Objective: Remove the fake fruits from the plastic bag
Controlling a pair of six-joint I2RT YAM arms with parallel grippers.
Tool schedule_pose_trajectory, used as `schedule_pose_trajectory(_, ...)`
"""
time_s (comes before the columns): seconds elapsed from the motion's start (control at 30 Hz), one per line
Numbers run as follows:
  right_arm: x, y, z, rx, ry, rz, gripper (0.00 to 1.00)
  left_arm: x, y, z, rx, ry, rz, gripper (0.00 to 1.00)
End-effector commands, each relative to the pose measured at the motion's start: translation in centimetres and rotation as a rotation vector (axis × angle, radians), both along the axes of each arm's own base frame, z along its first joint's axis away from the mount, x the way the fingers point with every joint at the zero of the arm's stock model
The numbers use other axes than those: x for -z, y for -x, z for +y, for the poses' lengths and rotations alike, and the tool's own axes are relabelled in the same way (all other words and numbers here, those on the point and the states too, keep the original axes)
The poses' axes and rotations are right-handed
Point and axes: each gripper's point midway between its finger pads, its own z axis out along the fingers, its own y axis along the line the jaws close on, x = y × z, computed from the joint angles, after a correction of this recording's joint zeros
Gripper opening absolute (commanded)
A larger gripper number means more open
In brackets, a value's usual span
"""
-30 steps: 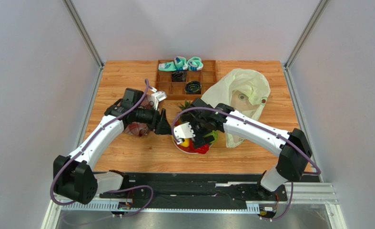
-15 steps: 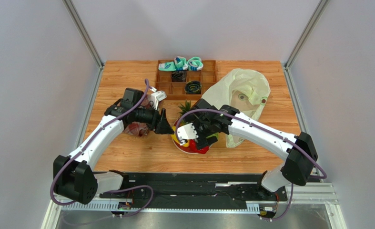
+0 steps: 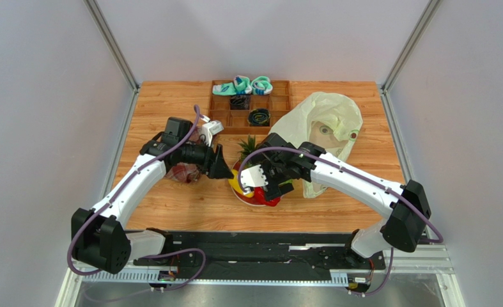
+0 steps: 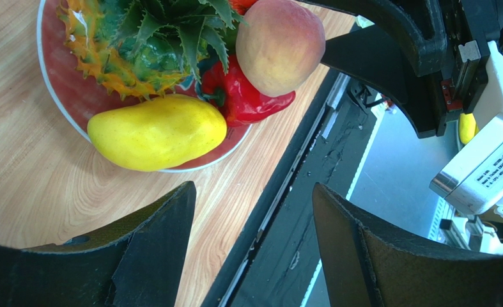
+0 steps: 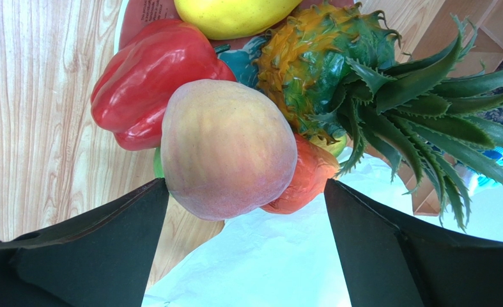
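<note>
Overhead, the plastic bag [image 3: 327, 118] lies at 1 o'clock from the heaped fake fruits [image 3: 255, 195]. The right gripper [image 3: 271, 187] hangs over them, and the left gripper [image 3: 222, 167] sits at their 10 o'clock.

Left wrist: the jaws are spread and empty. On the plate [image 4: 65, 96] at 11 o'clock are the mango [image 4: 158, 131], pineapple [image 4: 139, 45], red pepper [image 4: 250, 102] and peach [image 4: 279, 38].

Right wrist: the fingers [image 5: 94, 243] are spread wide. The peach rests atop the pile between them, clear of the 3 o'clock finger, with the bag at 6 o'clock.
</note>
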Motion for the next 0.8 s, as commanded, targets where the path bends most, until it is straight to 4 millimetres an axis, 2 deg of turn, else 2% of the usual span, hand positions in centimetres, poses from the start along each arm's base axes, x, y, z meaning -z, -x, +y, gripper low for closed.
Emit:
schedule_pose_trajectory(0.0, -0.4, -0.8, 0.7, 0.033, -0.039, -0.033, 1.00, -1.6, -1.0, -0.3, 0.011, 0.027, -0.078, 0.76)
schedule_pose_trajectory(0.13, -1.0, -1.5, 0.8, 0.060, -0.065, -0.067, 1.00, -1.6, -1.0, -0.3, 0.012, 0.026, -0.073, 0.76)
schedule_pose_trajectory(0.23, -2.1, -2.6, 0.6, 0.139, -0.115, -0.136, 1.00, -1.5, -1.1, -0.3, 0.009, 0.023, -0.068, 0.76)
schedule_pose_trajectory(0.57, -2.7, -1.3, -0.1, 0.165, -0.181, -0.119, 1.00, -1.5, -1.1, -0.2, 0.010, 0.017, -0.074, 0.76)
schedule_pose_trajectory(0.77, -3.8, -1.7, -0.2, 0.183, -0.224, -0.158, 1.00, -1.6, -1.0, -0.1, 0.008, 0.012, -0.086, 0.76)
